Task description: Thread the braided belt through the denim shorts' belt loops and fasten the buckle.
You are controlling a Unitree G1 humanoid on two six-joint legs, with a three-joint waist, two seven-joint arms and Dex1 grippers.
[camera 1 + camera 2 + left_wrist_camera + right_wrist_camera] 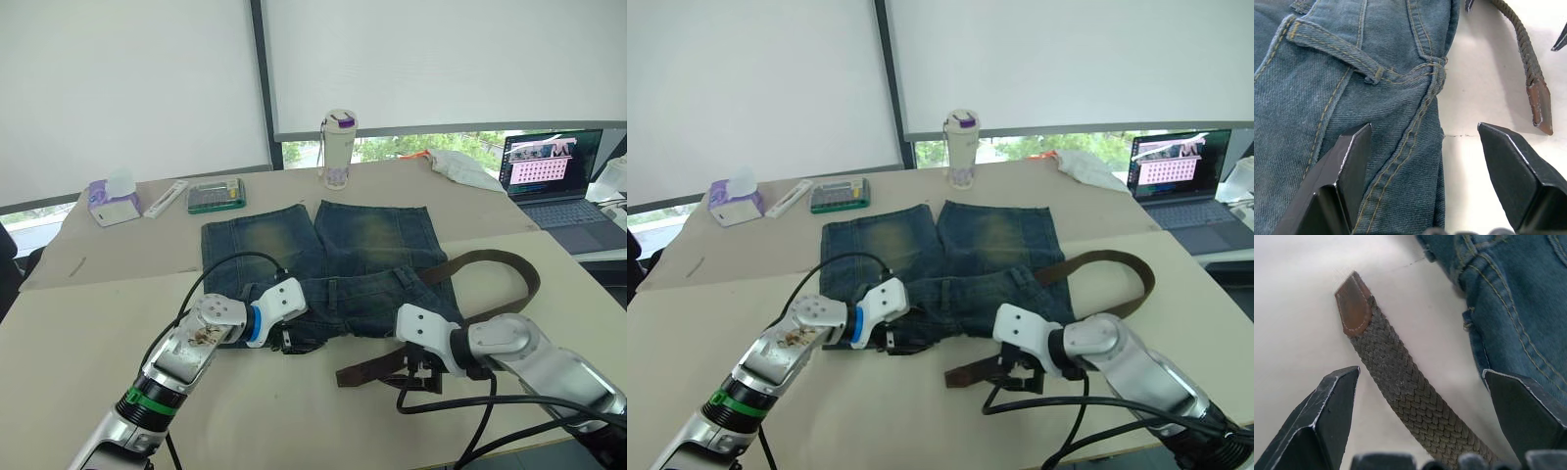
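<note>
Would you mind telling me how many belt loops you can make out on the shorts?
3: belt loops on the waistband of the denim shorts, one just ahead of the open left gripper, one at the middle and one toward the right. Others may be hidden under folds or the arms.

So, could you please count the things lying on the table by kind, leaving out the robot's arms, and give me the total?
Denim shorts: 1
Braided belt: 1
Bottle with purple lid: 1
Tissue pack: 1
Calculator: 1
White flat stick-like item: 1
Laptop: 1
White crumpled bag or cloth: 1
Total: 8
</note>
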